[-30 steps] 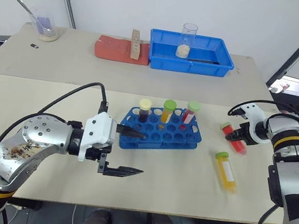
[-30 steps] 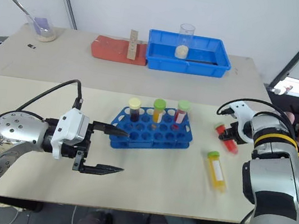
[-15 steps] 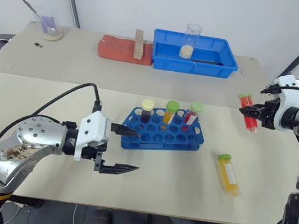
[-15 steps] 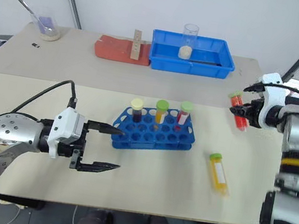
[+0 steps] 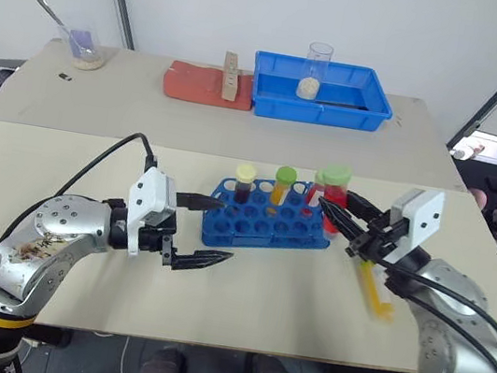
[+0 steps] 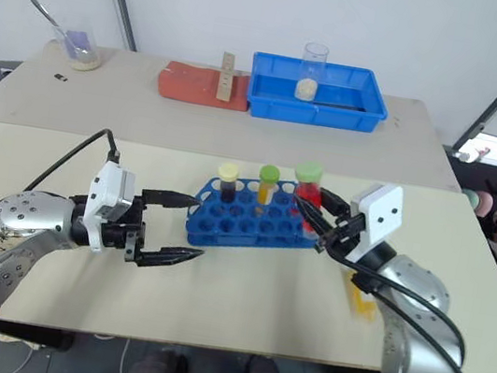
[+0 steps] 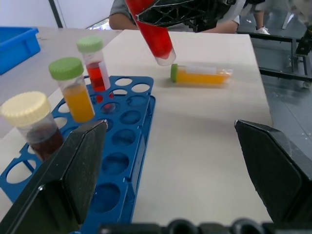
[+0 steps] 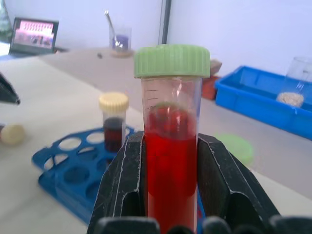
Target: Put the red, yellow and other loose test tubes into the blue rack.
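Now your right gripper [image 6: 311, 221] is clamped on the red test tube [image 8: 171, 161], green cap up, carried upright above the near right corner of the blue rack [image 5: 266, 224]. Your left gripper [image 5: 206, 234] hovers at the rack's opposite end with its jaws spread wide and nothing between them; one finger [image 5: 199, 201] reaches over the rack's rim, though contact cannot be judged. Three capped tubes stand along the rack's far row: a dark one with a cream cap [image 5: 243, 184], an orange one [image 5: 282, 186] and a red one [image 7: 96, 62], both green-capped. The yellow test tube [image 7: 202, 75] lies on its side on the table [image 5: 239, 308], just beyond your right arm and apart from the rack.

For a clean insertion, pick an empty hole well clear of the standing caps, bring the tube's rounded tip directly over it, and keep the tube vertical as you lower. Let go only once the bottom seats. If the light rack seems likely to slide or tip, steady its end with the left fingers. The yellow tube comes afterwards.
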Tool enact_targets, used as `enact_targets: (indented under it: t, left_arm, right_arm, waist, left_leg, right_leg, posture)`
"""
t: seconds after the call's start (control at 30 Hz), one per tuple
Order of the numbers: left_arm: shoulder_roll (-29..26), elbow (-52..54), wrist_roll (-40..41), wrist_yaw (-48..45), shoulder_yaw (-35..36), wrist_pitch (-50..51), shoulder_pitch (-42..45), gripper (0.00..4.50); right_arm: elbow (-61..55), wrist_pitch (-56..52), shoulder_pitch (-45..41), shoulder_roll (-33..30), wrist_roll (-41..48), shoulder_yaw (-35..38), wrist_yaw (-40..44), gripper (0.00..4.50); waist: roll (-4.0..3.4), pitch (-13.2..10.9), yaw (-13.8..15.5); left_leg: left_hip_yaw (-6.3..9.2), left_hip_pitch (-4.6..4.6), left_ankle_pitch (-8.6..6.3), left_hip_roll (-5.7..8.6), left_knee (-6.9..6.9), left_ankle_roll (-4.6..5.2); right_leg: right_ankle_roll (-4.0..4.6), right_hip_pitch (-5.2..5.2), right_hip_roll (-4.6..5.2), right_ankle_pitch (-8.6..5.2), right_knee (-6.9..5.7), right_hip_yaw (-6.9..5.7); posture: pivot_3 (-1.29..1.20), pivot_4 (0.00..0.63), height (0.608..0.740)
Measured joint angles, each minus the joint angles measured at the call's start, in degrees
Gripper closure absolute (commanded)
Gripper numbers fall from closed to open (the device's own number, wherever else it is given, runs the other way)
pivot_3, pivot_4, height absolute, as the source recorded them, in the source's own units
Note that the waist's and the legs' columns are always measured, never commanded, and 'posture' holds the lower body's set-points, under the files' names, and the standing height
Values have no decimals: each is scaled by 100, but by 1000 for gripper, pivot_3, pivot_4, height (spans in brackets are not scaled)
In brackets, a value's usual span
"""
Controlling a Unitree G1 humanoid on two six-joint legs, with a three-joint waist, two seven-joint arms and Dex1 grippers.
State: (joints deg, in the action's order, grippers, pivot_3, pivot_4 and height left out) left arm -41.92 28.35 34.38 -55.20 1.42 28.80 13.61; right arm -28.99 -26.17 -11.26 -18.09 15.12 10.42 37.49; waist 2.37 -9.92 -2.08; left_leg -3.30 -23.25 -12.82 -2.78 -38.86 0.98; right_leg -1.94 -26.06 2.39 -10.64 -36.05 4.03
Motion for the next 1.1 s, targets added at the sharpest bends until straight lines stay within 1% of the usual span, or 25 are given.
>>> enact_targets:
  t: [0.07, 0.17, 0.33, 0.57, 0.77, 1.1]
  left_arm:
    - [0, 0, 3, -3, -6, 7, 0, 0]
    - [6, 18, 62, 6, -17, 32, 3, 0]
    - [23, 155, 172, 61, -40, 150, 2, 0]
    - [93, 223, 182, 109, -41, 169, 1, 0]
    - [168, 223, 215, 198, -41, 206, -5, 0]
    - [184, 226, 387, 294, -38, 275, -5, 0]
  right_arm:
    - [452, 548, 75, 163, -171, -145, -166, 3489]
    - [970, 1139, 68, 203, -355, -325, -317, 3489]
    - [1442, 1647, 37, 281, -408, -422, -535, 3490]
    - [1698, 2044, -1, 405, -492, -689, -769, 3490]
    - [1956, 2246, -132, 420, -494, -749, -956, 3490]
    - [1860, 2411, 82, 504, -481, -774, -1190, 3490]
  waist:
    - [0, 0, -6]
    - [0, 0, -21]
    - [0, 0, -29]
    - [0, 0, -33]
    - [0, 0, -29]
    - [0, 0, -31]
  left_leg:
    - [-1, -3, 0, 0, 3, 0]
    - [0, -4, 0, 0, 5, 0]
    - [2, 0, 0, -1, 5, 0]
    - [3, 1, 0, -1, 5, 0]
    - [4, 0, 0, -1, 5, 0]
    - [4, 1, 0, -2, 4, 0]
  right_leg:
    - [-5, -2, 0, 2, 1, 0]
    - [-9, -3, 1, 5, 1, 0]
    - [-9, -3, 0, 1, -2, -1]
    - [-8, -2, -1, 0, -2, -1]
    - [-9, -2, -1, 1, -2, -1]
    - [-8, 0, 0, 0, -1, 0]
  posture:
    - [0, 150, 740]
    - [0, 150, 740]
    - [0, 150, 740]
    - [0, 150, 740]
    - [0, 150, 740]
    - [0, 150, 740]
